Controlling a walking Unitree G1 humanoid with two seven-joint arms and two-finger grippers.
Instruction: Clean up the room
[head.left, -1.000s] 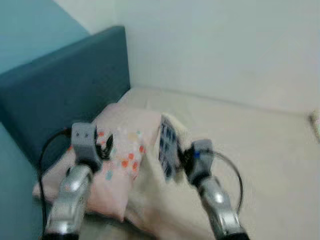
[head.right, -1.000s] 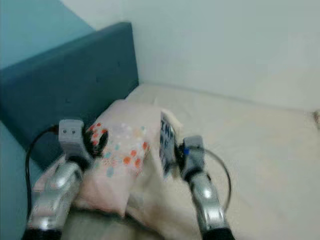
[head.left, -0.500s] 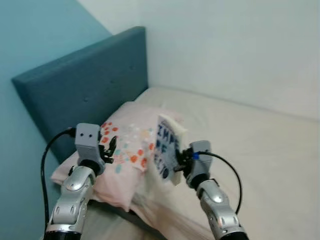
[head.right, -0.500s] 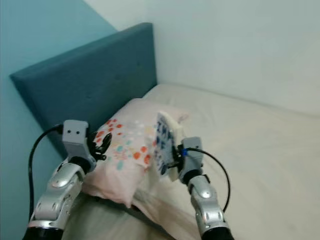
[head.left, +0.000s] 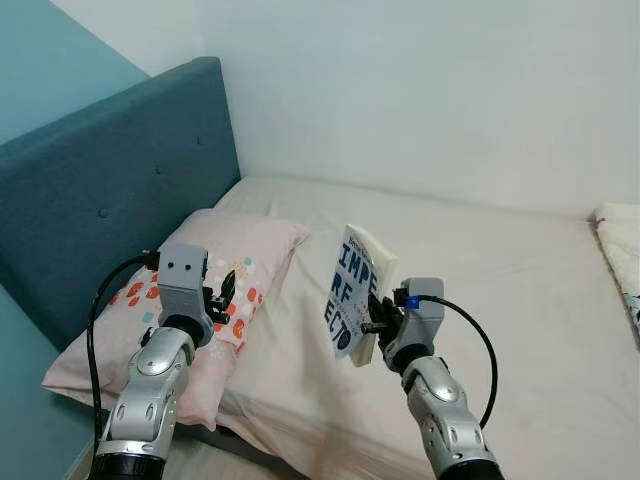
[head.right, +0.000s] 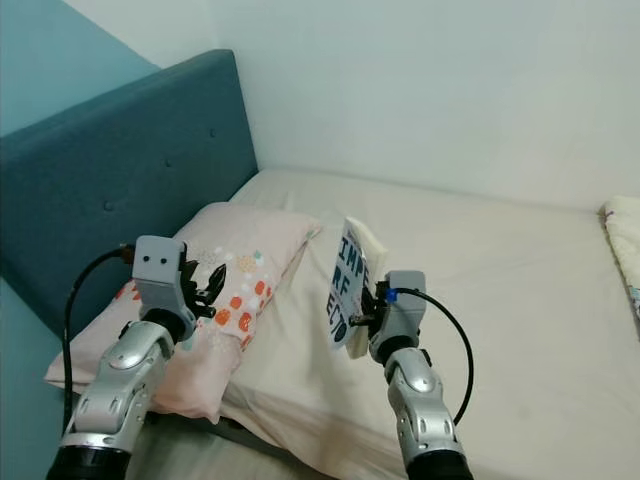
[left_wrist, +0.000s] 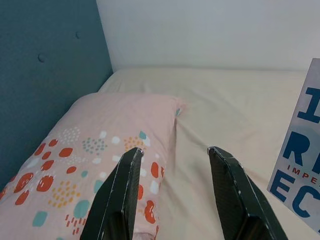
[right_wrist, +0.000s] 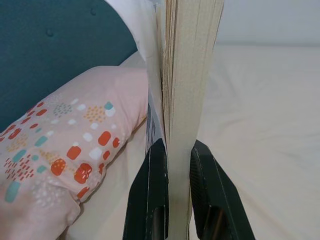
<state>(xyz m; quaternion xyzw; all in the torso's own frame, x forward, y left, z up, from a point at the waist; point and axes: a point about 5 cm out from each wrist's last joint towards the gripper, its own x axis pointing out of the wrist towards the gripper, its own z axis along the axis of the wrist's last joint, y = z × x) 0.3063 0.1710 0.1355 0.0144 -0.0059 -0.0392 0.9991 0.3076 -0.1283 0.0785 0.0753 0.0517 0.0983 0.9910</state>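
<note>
Right gripper (head.left: 372, 322): clenched on a book (head.left: 352, 302). In the right wrist view the two black fingers (right_wrist: 150, 195) press against either side of the book's lower edge, with the page block (right_wrist: 187, 75) rising upright between them. The book is held clear above the bed (head.left: 500, 300), standing nearly vertical, its white cover with large blue lettering turned toward the robot's left. A black cable loops from the right wrist housing back along the silver forearm.

Left gripper (head.left: 222, 290): released and empty. In the left wrist view the fingers (left_wrist: 120, 195) stand apart with nothing between them, raised above the pillow (head.left: 190, 300). The book's lettered cover (left_wrist: 300, 165) shows at 3 o'clock in that view, separate from the fingers.

Surroundings, taken from the head view: the pillow, pale pink with red, orange and teal spots, lies at 9 o'clock of the book, resting on the bed against the headboard (head.left: 110, 200). The headboard is dark blue, upholstered and buttoned, and runs from 8 o'clock up to 11 o'clock. The bed's cream sheet extends from 12 to 3 o'clock behind the book. A white wall (head.left: 420, 90) closes the far side at 12 o'clock; a teal wall (head.left: 50, 60) stands behind the headboard at 10 o'clock. A folded pale fabric item (head.left: 620, 250) sits at the bed's edge at 3 o'clock, well apart from the book.
</note>
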